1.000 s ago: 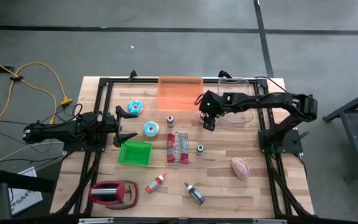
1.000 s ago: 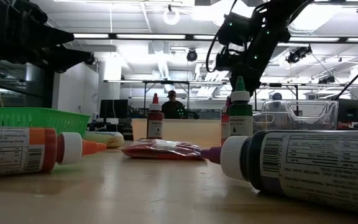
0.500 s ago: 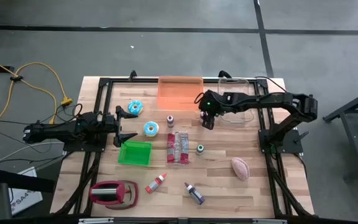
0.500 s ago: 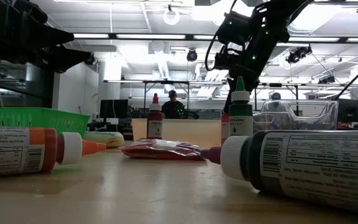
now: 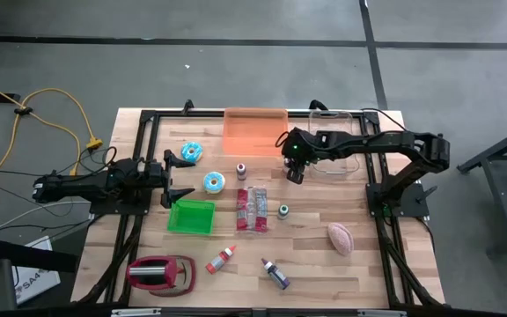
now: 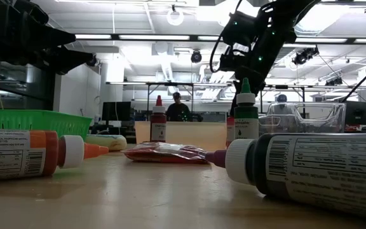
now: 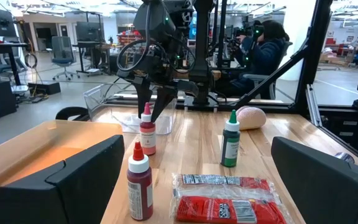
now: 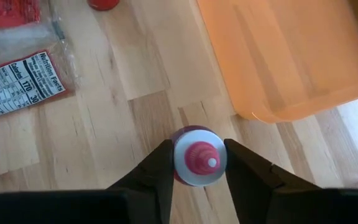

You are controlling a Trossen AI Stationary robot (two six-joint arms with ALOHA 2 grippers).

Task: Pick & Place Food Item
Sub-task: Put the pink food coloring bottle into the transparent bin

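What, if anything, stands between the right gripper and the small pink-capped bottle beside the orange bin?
Nothing visible: the right gripper is shut on the pink-capped bottle, one finger at each side of its cap, beside the orange bin.

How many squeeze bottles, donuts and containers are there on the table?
Squeeze bottles: 5
Donuts: 2
Containers: 3
Total: 10
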